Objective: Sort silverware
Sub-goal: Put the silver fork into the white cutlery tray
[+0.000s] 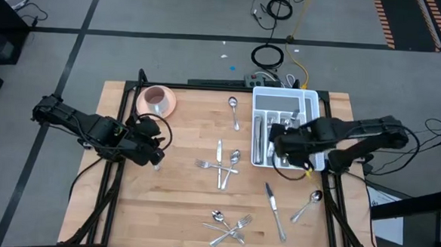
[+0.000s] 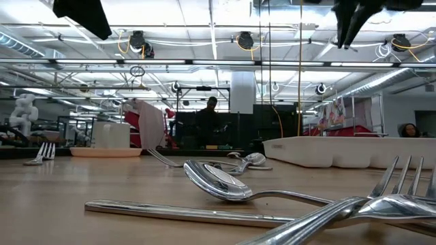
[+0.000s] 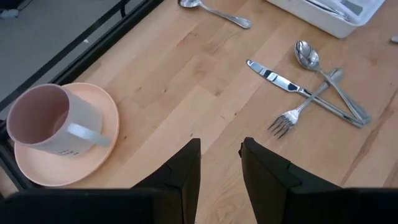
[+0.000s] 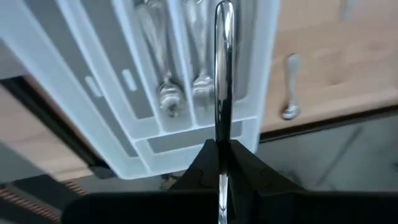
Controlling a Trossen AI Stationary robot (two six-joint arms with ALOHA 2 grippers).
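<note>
Jaws of the right gripper (image 4: 222, 163) are pinched shut on one slim, stiff, slippery piece of silverware (image 4: 222, 74) above the white tray (image 1: 312, 106), best held mid-handle, while the left gripper (image 3: 220, 163) hangs part-open and empty over the worktop (image 1: 178, 204).

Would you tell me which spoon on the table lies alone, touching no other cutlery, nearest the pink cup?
The spoon between the pink cup and the white tray; the other spoons lie farther from the cup.
</note>
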